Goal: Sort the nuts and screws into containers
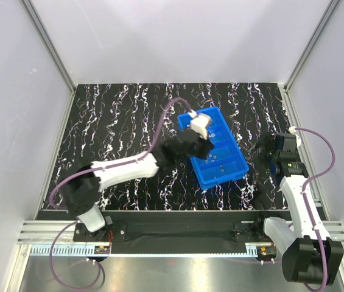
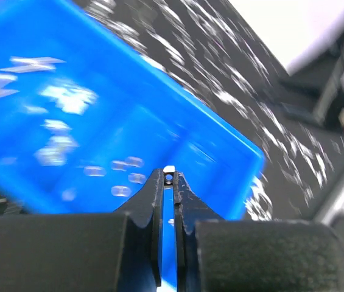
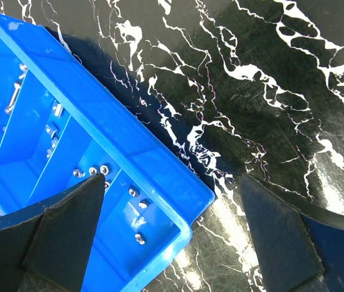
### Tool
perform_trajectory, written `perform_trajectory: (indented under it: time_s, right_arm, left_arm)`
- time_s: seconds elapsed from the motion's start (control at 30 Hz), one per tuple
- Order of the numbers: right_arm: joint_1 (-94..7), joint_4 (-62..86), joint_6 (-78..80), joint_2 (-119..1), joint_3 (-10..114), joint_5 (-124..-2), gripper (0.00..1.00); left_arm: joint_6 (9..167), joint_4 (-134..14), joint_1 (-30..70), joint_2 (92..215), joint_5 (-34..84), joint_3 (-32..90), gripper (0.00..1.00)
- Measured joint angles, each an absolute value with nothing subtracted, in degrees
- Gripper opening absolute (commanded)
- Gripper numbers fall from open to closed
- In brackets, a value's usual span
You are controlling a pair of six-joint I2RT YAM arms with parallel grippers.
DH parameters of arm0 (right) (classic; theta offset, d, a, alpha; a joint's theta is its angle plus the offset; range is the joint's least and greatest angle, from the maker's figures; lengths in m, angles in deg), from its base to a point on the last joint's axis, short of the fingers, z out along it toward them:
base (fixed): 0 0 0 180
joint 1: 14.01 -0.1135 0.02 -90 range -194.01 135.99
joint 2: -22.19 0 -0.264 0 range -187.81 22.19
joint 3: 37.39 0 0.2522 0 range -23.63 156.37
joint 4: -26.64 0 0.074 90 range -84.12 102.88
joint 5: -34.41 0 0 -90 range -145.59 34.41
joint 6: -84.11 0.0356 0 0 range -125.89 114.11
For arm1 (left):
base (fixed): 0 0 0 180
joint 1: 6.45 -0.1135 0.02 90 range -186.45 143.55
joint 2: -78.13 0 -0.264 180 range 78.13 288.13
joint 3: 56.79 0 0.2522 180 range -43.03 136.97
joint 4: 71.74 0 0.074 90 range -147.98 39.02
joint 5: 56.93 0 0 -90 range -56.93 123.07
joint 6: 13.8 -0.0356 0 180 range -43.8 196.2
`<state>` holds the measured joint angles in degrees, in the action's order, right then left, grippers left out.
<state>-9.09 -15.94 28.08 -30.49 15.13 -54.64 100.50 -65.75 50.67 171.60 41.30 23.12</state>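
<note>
The left end effector [image 2: 169, 185] is pinching one small nut [image 2: 169, 177] by its very tips, jaws almost shut, above the blue tray [image 2: 220, 134], where nuts [image 3: 92, 171] are lying in the end compartment and screws [image 3: 14, 97] further along. This hold is looking thin: the nut may be slipping out early and bouncing into a wrong compartment or onto the worktop [image 3: 269, 91]. The right end effector [image 3: 172, 228] is standing wide open beside the tray.

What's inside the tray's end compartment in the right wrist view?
At least three nuts lie loose on the floor of that blue tray compartment. A finger of the right claw covers its near-left part; anything there is hidden.
</note>
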Motion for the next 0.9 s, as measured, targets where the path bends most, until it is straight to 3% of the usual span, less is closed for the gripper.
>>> perform_trajectory:
  time_s: [0.27, 0.37, 0.43, 0.57, 0.67, 0.9]
  right_arm:
    - [-9.1, -17.1, 27.8, -26.9, 15.1, -53.0, 0.99]
    - [-9.1, -17.1, 27.8, -26.8, 15.1, -53.0, 1.00]
    - [-9.1, -17.1, 27.8, -26.8, 15.1, -53.0, 1.00]
    - [-9.1, -17.1, 27.8, -27.1, 15.1, -53.0, 1.00]
    - [-9.1, -17.0, 27.8, -27.5, 15.1, -53.1, 1.00]
    - [-9.1, -17.0, 27.8, -28.0, 15.1, -53.3, 1.00]
  left_arm:
    - [97.4, -63.7, 55.0, 183.2, 36.1, 28.4, 0.07]
    - [96.2, -63.4, 55.6, 185.0, 36.1, 29.8, 0.23]
    - [95.4, -63.1, 56.0, 185.4, 36.3, 30.2, 0.41]
    - [94.2, -61.8, 56.4, 185.1, 36.6, 30.2, 0.67]
    - [94.0, -59.5, 56.2, 183.0, 37.9, 30.2, 0.74]
    - [101.1, -54.8, 47.6, 166.4, 48.4, 26.7, 0.77]
